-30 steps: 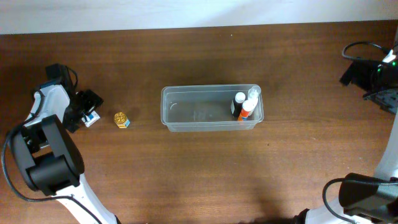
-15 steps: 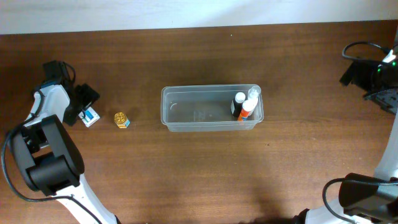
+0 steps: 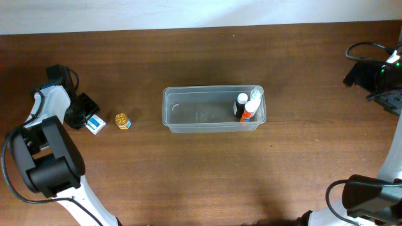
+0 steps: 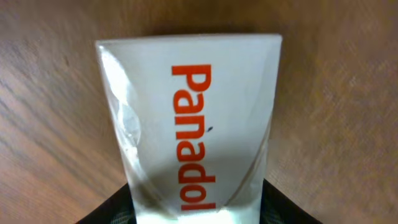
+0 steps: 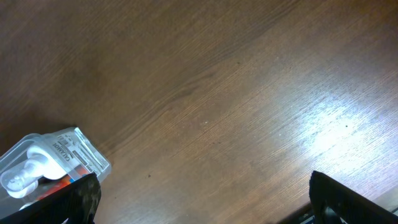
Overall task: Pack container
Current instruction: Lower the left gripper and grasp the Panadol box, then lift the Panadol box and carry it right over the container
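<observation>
Overhead: the container (image 3: 213,124) sits at the worktop's (image 3: 188,182) centre, long axis running 9 to 3 o'clock. Three bottles (image 3: 246,105) stand at its 3 o'clock end, and the rest is bare. A thin clear tub like this should be light and a little flexible, with slick walls. The rim or the two long walls are the surest places to take it, though it probably need not move at all. Well off at its 9 o'clock the left end effector (image 3: 88,118) is low over the wood with the Panadol box (image 3: 95,124) at its tip, the left arm bent back toward the near edge. A small gold object (image 3: 122,120) lies just beside the box on its 3 o'clock side. The right arm (image 3: 384,78) is folded up at about 2 o'clock, far from everything.

Left wrist: the box fills the picture, its near end sitting between the two dark fingers, so it reads as gripped. It is light card that too hard a squeeze would dent.

Right wrist: the right end effector (image 5: 202,193) is spread wide and holds nothing. The container's end shows at 8 o'clock.
</observation>
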{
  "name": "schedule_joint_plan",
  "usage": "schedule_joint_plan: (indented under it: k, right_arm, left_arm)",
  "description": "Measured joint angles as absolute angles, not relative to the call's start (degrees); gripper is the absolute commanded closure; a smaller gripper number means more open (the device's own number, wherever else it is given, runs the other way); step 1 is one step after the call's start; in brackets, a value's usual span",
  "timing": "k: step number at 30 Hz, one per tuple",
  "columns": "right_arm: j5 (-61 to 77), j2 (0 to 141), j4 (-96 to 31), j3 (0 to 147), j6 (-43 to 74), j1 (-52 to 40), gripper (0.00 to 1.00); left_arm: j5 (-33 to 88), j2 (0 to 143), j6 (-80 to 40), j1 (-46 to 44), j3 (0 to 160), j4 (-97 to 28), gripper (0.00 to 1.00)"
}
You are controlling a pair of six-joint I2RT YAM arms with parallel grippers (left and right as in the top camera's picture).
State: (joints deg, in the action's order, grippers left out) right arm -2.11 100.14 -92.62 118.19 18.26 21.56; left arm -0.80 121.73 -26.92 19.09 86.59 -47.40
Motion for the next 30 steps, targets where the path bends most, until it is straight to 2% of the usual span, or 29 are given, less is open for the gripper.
schedule_joint_plan:
  k: [7, 10, 19, 30]
  right_arm:
    - [-2.11, 100.14, -92.62, 118.19, 18.31, 21.56, 0.02]
    - [-2.11, 100.14, -92.62, 118.19, 18.31, 21.56, 0.02]
    - [-2.11, 100.14, -92.62, 118.19, 18.26, 21.56, 0.02]
    - [-2.11, 100.14, -92.64, 118.19, 18.31, 21.56, 0.02]
  left_arm:
    - [0.23, 121.73, -26.59, 19.09, 86.59, -53.36, 0.49]
    - [0.45, 121.73, -25.69, 19.09, 86.59, -53.6, 0.56]
    - [6.5, 121.75, -20.97, 19.16, 88.16, -54.87, 0.56]
    - [17.28, 121.84, -14.66, 19.14, 108.66, -67.92, 0.56]
